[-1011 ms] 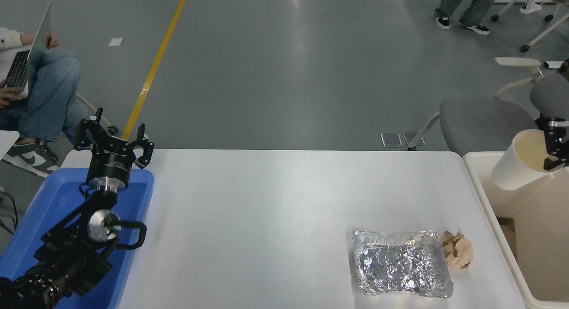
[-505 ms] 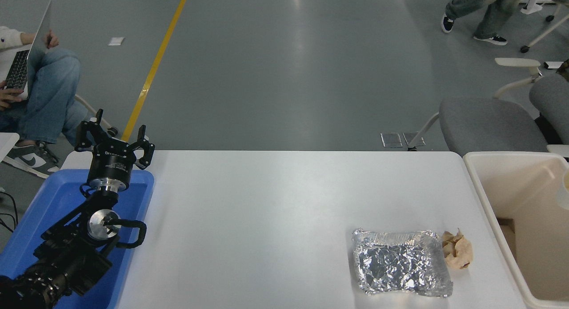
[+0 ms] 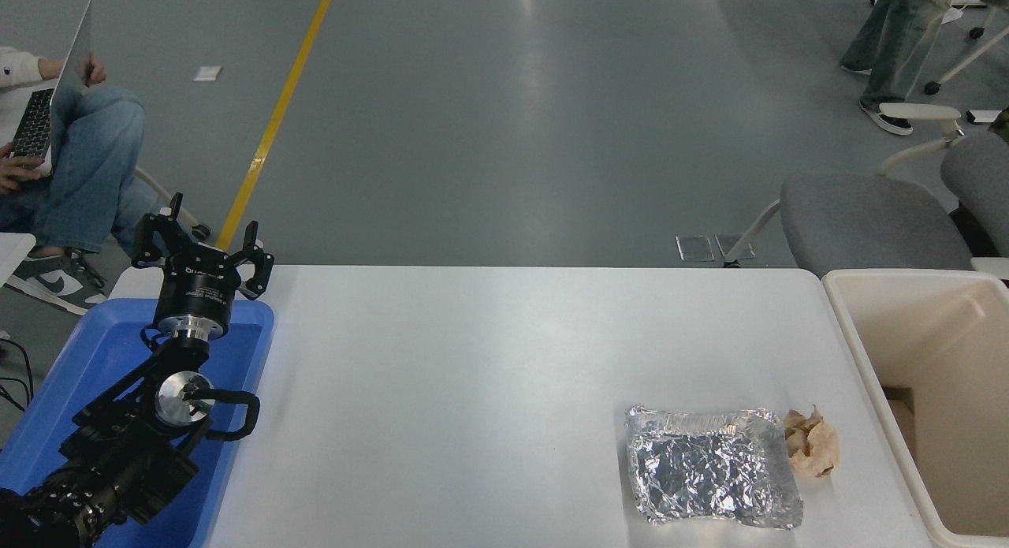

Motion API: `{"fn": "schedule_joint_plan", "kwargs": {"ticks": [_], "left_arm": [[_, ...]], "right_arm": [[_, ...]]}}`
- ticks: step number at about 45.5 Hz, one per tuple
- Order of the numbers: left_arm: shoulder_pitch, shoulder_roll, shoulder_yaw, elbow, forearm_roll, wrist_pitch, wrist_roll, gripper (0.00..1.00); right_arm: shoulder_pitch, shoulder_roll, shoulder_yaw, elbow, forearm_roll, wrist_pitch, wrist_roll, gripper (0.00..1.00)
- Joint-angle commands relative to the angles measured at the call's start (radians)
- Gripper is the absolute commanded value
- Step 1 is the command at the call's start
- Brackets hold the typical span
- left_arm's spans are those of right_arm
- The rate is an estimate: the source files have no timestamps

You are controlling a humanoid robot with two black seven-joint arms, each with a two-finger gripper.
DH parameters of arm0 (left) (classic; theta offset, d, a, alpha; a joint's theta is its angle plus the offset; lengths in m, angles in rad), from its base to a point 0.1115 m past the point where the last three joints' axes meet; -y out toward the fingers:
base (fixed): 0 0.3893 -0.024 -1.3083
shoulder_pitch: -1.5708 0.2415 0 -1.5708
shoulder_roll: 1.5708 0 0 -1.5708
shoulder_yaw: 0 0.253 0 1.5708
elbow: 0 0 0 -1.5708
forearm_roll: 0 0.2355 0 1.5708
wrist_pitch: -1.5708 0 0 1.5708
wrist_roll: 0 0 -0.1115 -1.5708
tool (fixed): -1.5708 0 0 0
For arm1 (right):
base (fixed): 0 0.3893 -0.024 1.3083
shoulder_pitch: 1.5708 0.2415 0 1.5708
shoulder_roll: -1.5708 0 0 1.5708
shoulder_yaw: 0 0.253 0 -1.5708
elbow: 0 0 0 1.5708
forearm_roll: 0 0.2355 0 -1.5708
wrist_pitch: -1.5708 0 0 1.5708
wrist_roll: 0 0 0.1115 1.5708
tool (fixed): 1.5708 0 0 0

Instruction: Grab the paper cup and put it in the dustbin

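Now paper cup, right gripper out of view; grip unknowable. Dustbin (image 3: 847,311) at counter (image 3: 473,374) edge; drop could miss. Left gripper (image 3: 203,252) parked, fingers spread.

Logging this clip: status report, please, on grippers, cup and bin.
Left gripper parked open over blue tray; right arm out of view. No paper cup visible. Dustbin at table's right. Foil tray, paper wad remain.

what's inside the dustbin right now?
Inside the dustbin, only bare beige walls and a brownish patch show. No paper cup visible; the bin's right part is cut off.
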Motion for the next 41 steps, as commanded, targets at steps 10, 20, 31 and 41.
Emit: {"fn": "schedule_joint_plan", "kwargs": {"ticks": [10, 20, 31, 41], "left_arm": [[0.000, 0.000, 0.000, 0.000, 0.000, 0.000, 0.000, 0.99], [0.000, -0.001, 0.000, 0.000, 0.000, 0.000, 0.000, 0.99], [0.000, 0.000, 0.000, -0.001, 0.000, 0.000, 0.000, 0.99], [0.000, 0.000, 0.000, -0.001, 0.000, 0.000, 0.000, 0.99]], "right_arm": [[-0.155, 0.126, 0.011, -0.183, 0.008, -0.085, 0.001, 0.00], [-0.156, 0.134, 0.005, -0.185, 0.008, -0.091, 0.001, 0.00], [-0.155, 0.137, -0.013, -0.168, 0.005, -0.234, 0.001, 0.84], [-0.138, 0.126, -0.015, -0.088, 0.010, -0.246, 0.001, 0.85]]}}
